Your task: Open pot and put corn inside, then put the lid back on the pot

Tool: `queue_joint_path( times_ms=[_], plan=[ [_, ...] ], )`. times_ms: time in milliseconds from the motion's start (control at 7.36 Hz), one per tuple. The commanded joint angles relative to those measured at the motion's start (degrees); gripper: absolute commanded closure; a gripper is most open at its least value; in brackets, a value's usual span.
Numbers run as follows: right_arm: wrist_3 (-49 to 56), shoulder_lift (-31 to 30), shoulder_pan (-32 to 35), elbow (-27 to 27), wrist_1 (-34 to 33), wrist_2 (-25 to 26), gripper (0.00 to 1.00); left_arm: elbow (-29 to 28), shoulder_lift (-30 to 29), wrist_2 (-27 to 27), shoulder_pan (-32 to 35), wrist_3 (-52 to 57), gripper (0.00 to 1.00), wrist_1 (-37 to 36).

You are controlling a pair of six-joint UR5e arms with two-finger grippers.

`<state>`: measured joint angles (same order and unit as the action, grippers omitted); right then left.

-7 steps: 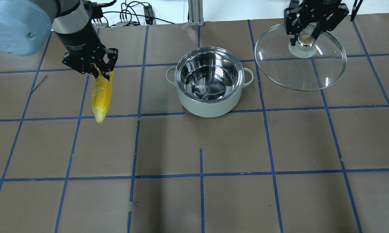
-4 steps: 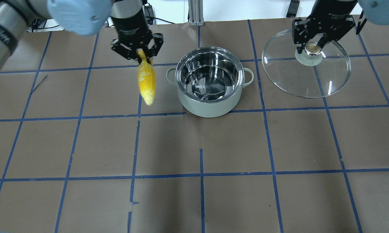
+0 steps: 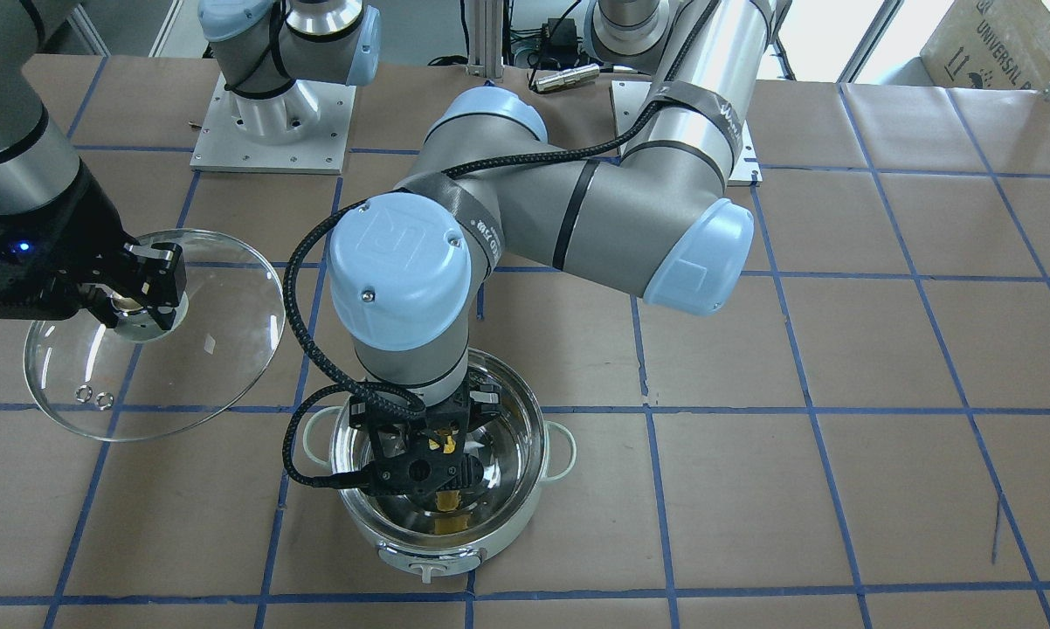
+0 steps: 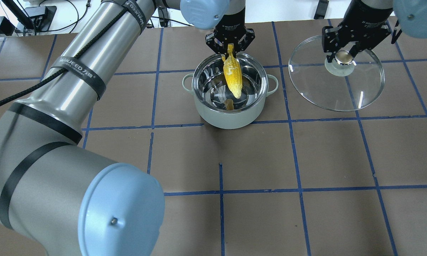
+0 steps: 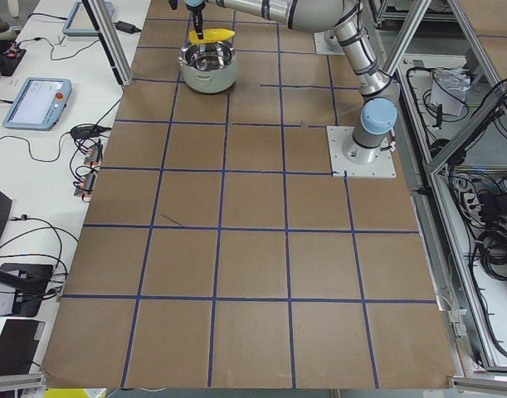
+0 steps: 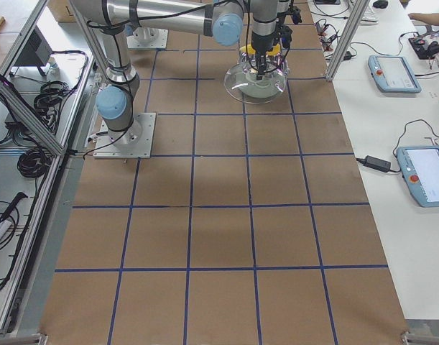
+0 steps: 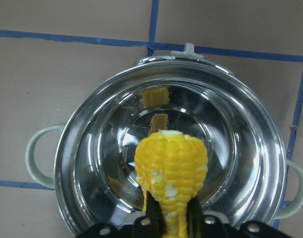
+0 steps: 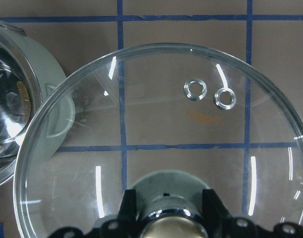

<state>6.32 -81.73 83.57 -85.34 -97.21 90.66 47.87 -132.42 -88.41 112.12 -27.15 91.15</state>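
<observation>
The pale mint pot (image 4: 227,121) stands open at the table's centre back, its steel inside bare. My left gripper (image 4: 230,53) is shut on the narrow end of the yellow corn (image 4: 233,76). The corn hangs down over the pot's opening, as the left wrist view (image 7: 171,166) shows. My right gripper (image 4: 343,58) is shut on the beige knob of the glass lid (image 4: 341,92) and holds it to the right of the pot. In the front view the left gripper (image 3: 429,459) sits over the pot (image 3: 512,520), and the lid (image 3: 210,367) is on that view's left.
Brown paper with a blue tape grid (image 4: 220,193) covers the table. My left arm's big elbow (image 4: 121,213) fills the overhead view's lower left. Cables and a metal post (image 4: 213,10) lie along the far edge. The arm bases (image 3: 272,131) stand at the robot's side.
My left gripper has carried the corn rightward from the table's left to over the pot's opening. My right gripper still holds the lid and has shifted only slightly.
</observation>
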Motion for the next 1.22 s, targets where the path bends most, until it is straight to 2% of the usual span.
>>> queue_joint_path(
  times_ms=[0, 408, 680, 816, 1087],
  plan=[
    [0.01, 0.0, 0.01, -0.09, -0.08, -0.04, 0.95, 0.12, -0.56, 0.35, -0.67, 0.87, 0.95, -0.26],
    [0.1, 0.0, -0.07, -0.09, -0.08, -0.22, 0.95, 0.29, -1.0, -0.01, -1.21, -0.35, 0.94, -1.84],
    [0.1, 0.0, 0.01, 0.0, -0.08, -0.22, 0.95, 0.21, -1.96, -0.27, -1.12, -1.4, 0.15, -6.04],
    [0.1, 0.0, -0.07, -0.09, -0.08, -0.22, 0.95, 0.29, -1.97, -0.36, -1.12, -2.72, 0.0, -6.5],
    [0.1, 0.0, 0.01, -0.09, -0.08, -0.22, 0.95, 1.08, -1.88, -0.53, -1.82, -0.99, 0.0, -6.07]
  ],
)
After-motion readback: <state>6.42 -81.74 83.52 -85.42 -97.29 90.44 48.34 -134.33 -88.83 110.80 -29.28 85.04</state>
